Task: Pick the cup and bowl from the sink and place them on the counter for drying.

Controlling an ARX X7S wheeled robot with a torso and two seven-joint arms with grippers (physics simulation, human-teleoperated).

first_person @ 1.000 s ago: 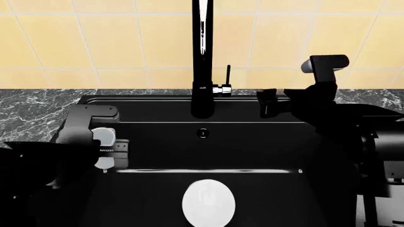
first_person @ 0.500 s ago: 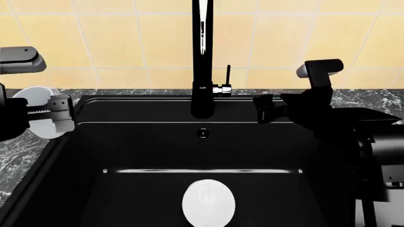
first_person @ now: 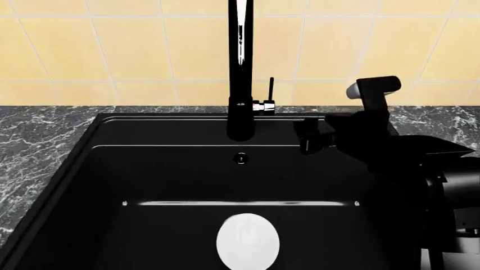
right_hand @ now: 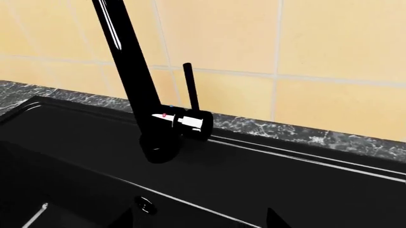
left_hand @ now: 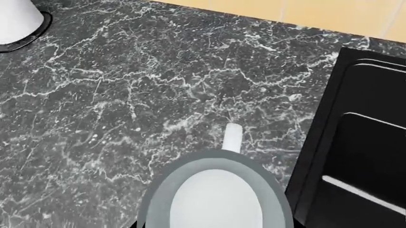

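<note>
Right arm: reaches in from the right of the head view, forearm dark, wrist over the rear right part of the large rectangular matte black sink (first_person: pixel 90 169). The right pincer (first_person: pixel 306 135) is level with the base of the tall black faucet (first_person: pixel 240 67) and just to its right. In the right wrist view its two fingertips (right_hand: pixel 276 219) stand well apart with nothing between them: released.

Left arm: outside the head view. The left wrist view looks down on the dark grey white-veined marble counter (left_hand: pixel 127 95), the sink's edge alongside. The small plain white tumbler cup (left_hand: pixel 216 202) sits close under that camera, over the counter beside the sink. A pale stub (left_hand: pixel 232 137) shows past its rim. The left pincer is clamped on it.

The plain white round bowl (first_person: pixel 248 242) lies on the sink floor, near front centre, well apart from the right pincer.

Versus 0.5 s ago: left arm and cup have left the head view; right pincer shifted slightly toward the faucet; bowl unmoved.
</note>
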